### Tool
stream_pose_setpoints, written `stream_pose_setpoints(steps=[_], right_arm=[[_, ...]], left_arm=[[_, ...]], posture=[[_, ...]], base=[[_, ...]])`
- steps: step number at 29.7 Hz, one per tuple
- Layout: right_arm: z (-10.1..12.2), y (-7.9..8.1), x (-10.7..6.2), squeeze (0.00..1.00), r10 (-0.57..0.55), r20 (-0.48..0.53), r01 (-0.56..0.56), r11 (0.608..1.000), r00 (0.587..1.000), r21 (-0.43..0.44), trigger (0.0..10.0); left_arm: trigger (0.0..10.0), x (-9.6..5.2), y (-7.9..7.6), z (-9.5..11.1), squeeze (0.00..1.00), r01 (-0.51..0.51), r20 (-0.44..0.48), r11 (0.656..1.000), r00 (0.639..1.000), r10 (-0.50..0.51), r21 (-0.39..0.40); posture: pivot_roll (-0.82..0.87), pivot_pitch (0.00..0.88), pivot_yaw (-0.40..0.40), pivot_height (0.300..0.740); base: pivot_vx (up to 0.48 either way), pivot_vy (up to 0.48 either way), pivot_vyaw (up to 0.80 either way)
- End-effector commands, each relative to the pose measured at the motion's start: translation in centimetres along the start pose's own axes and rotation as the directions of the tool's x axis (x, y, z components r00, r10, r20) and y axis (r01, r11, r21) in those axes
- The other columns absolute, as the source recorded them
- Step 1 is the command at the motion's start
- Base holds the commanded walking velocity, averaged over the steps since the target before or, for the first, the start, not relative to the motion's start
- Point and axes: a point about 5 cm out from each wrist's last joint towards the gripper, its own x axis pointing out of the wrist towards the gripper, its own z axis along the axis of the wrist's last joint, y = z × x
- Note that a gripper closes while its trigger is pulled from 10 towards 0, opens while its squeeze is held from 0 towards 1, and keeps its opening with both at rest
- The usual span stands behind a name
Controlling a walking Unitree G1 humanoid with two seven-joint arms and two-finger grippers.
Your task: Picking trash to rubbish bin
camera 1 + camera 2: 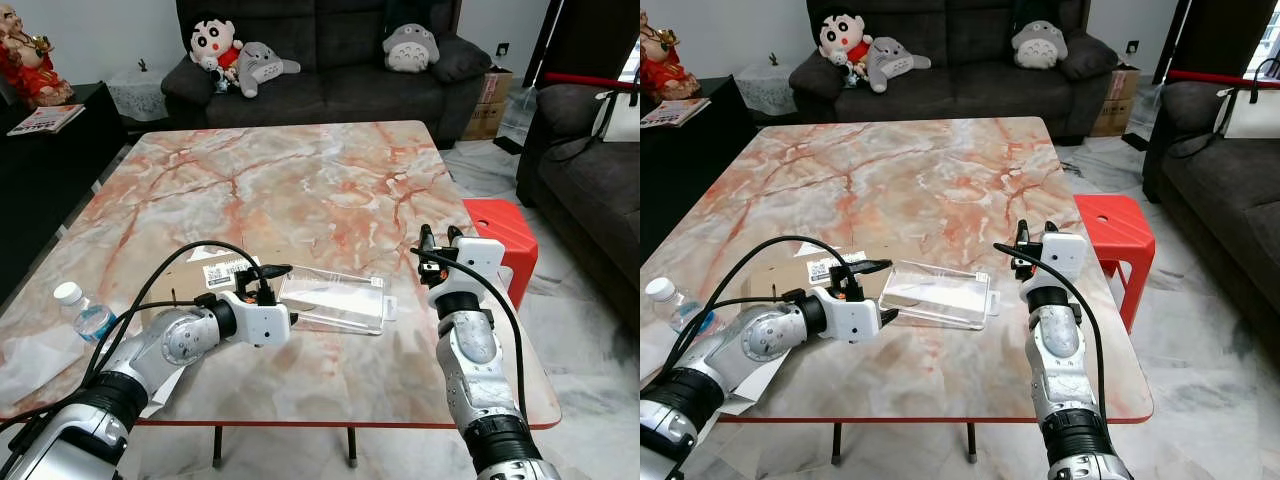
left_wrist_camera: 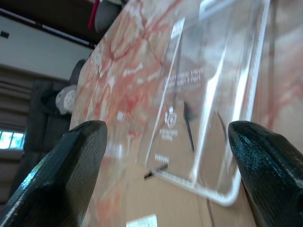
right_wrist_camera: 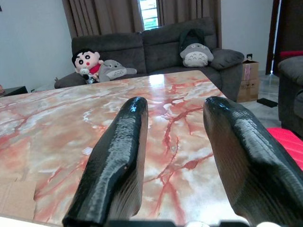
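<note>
The clear flat plastic box lies on the near middle of the pink marble table. The left gripper is wide open at the box's left end, holding nothing. I think it should slide in until one finger is on each side, then squeeze gently. The right gripper, also open and empty, waits to the right.

Table: marble top, pink and red veins
Near edge, middle: clear plastic box, lying flat
Beside it: flat cardboard, white label
Left corner: water bottle, standing upright
</note>
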Motion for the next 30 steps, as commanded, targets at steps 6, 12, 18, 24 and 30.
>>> stream_pose_setpoints(steps=[6,12,18,24,30], right_arm=[[0.0,1.0,0.4,0.0,0.03,-0.008,-0.03,1.0,1.0,0.007,10.0],[-0.1,1.3,0.3,0.0,0.028,-0.009,-0.027,1.0,1.0,0.014,10.0],[-0.1,1.2,0.3,0.0,0.021,-0.009,-0.021,1.0,1.0,0.017,10.0],[-0.2,1.3,0.3,0.0,0.015,-0.01,-0.015,1.0,1.0,0.019,10.0],[-0.2,1.3,0.4,0.0,0.011,-0.009,-0.011,1.0,1.0,0.022,10.0]], left_arm=[[10.0,1.1,0.1,2.0,0.0,0.079,0.105,0.996,0.991,-0.081,0.029],[10.0,2.1,0.2,3.1,1.0,0.101,0.158,0.995,0.982,-0.104,0.022],[10.0,2.3,0.3,3.4,1.0,0.126,0.172,0.992,0.976,-0.13,0.032],[10.0,2.4,0.2,3.5,1.0,0.175,0.171,0.981,0.967,-0.187,0.084],[10.0,2.9,0.0,3.0,0.0,0.194,0.106,0.97,0.972,-0.211,0.148]], posture=[[0.1,0.018,0.063,0.74],[0.09,0.019,0.074,0.74],[0.09,0.017,0.08,0.74],[0.1,0.016,0.087,0.74],[0.09,0.013,0.089,0.74]], base=[[0.0,0.0,0.0],[0.0,0.0,0.0],[0.0,0.0,0.0],[0.0,0.0,0.0],[0.0,0.0,0.0]])
